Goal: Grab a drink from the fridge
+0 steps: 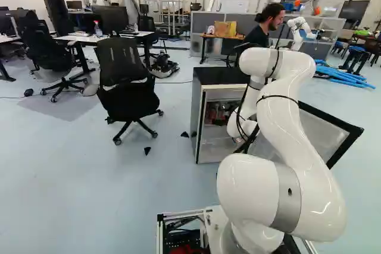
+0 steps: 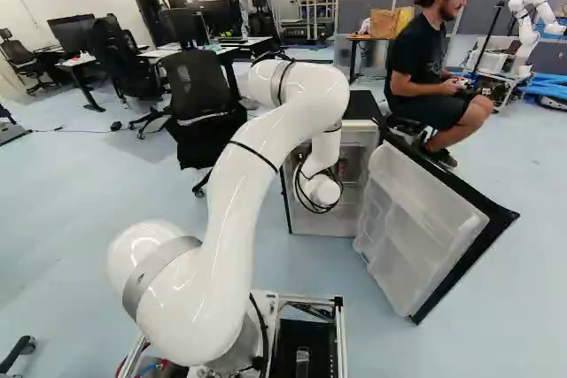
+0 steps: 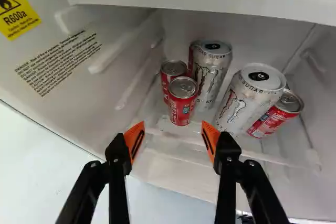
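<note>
The fingers of the gripper (image 3: 172, 131) stand wide apart, with nothing between their orange pads (image 3: 136, 139). The drinks are cans inside the fridge (image 1: 219, 75), ahead of the fingertips and apart from them. From the wall with the yellow label (image 3: 16, 8) across, the first small red can (image 3: 172, 73) stands ahead of the gap, farther in than the second small red can (image 3: 182, 103), which is just beyond the opening. The tall silver can (image 3: 211, 66) is behind that second one. The big silver can (image 3: 251, 98) lies ahead of and outside the finger farther from the label, and the third small red can (image 3: 277, 115) is beside it, farther out from that finger.

The left base view shows the fridge's outer side wall and a red cluster in its opening, but the arm (image 1: 294, 141) covers part of the open door (image 1: 321, 132). The right base view shows far more of the door's inner face, with its clear shelves. I can pick out the separate cans and the fingers only in the wrist view.

The small cans are red with pale lettering and bare metal lids; the two nearer the label stand close together. The silver pair are larger, with scrawled marks on their sides and dark tabs on top. The big one partly hides the third red can; whether those two lean, I cannot tell.
</note>
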Robot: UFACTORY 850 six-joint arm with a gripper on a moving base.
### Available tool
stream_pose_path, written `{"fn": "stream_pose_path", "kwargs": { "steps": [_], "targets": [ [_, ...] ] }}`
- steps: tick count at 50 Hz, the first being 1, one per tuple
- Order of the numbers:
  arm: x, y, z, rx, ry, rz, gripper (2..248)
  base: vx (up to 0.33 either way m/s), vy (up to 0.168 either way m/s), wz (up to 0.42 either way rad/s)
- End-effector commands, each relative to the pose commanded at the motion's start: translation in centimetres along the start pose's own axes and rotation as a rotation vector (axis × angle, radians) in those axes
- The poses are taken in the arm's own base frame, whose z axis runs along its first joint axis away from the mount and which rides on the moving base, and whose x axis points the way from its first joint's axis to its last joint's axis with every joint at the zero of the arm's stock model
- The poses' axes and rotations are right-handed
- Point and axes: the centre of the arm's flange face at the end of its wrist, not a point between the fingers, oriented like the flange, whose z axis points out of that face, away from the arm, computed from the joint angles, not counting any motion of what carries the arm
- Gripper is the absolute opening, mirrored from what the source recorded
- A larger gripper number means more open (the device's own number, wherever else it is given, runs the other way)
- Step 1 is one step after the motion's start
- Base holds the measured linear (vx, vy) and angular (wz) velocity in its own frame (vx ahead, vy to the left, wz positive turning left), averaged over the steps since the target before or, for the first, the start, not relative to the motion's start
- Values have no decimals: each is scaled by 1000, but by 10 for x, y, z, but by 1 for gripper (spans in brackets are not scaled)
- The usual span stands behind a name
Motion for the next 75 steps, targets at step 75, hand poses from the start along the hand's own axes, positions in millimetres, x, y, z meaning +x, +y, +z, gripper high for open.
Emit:
{"fn": "stream_pose_path", "kwargs": {
  "steps": [75],
  "targets": [
    [16,18,59,3,33,-75,165,0,0,0]
  ]
}}
